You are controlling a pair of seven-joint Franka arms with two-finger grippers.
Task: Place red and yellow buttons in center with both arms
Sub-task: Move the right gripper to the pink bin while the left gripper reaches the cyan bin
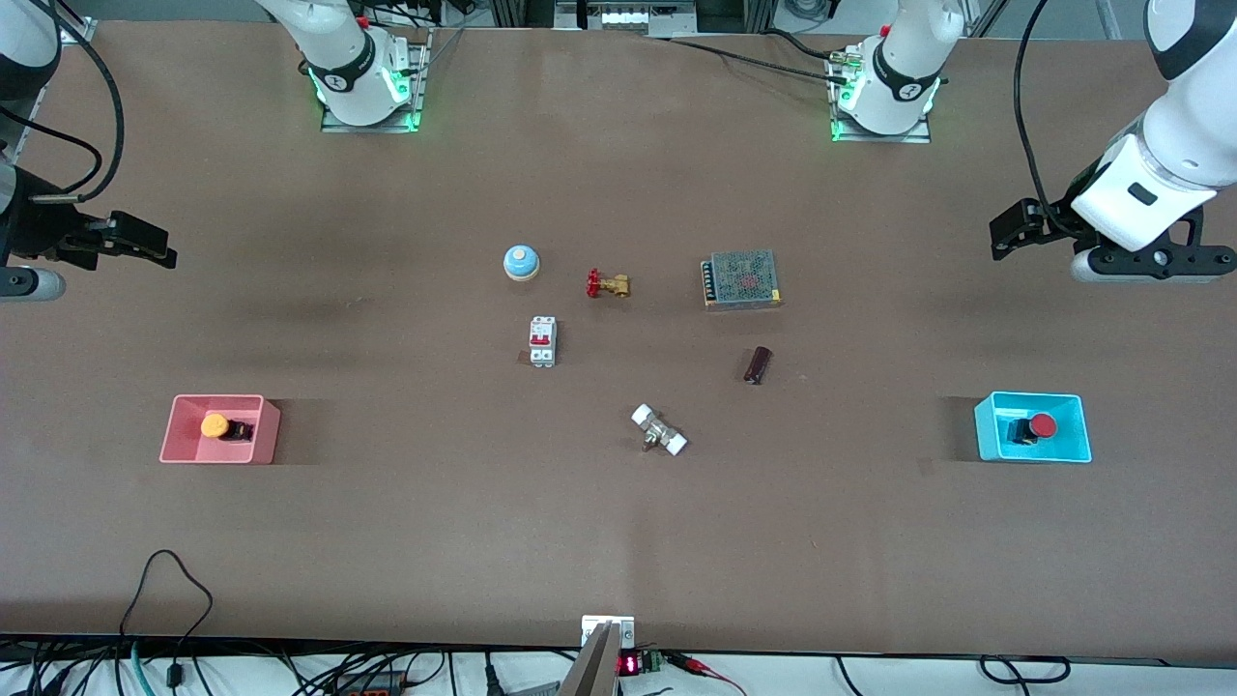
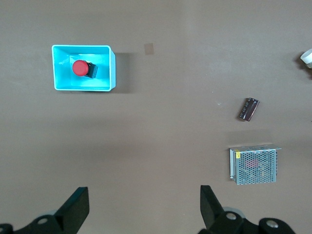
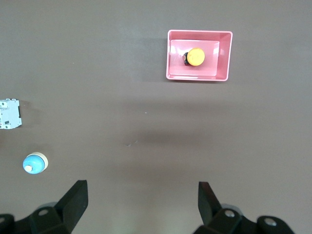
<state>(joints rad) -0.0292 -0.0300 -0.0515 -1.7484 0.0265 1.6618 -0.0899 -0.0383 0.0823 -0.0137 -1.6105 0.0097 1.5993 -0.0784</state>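
Note:
The orange-yellow button [image 1: 215, 425] lies in the pink bin [image 1: 266, 430] toward the right arm's end of the table; it also shows in the right wrist view [image 3: 196, 56]. The red button [image 1: 1042, 425] lies in the cyan bin [image 1: 986, 430] toward the left arm's end; it also shows in the left wrist view [image 2: 79, 68]. My right gripper [image 1: 155, 246] is open and empty, up over bare table at its end. My left gripper [image 1: 1005, 237] is open and empty, up over bare table at its end. The brown table center [image 1: 638, 358] lies between the bins.
Around the center lie a blue dome bell [image 1: 521, 262], a brass valve with a red handle [image 1: 607, 284], a white circuit breaker [image 1: 542, 342], a mesh power supply [image 1: 741, 279], a dark cylinder [image 1: 759, 364] and a white fitting [image 1: 659, 430].

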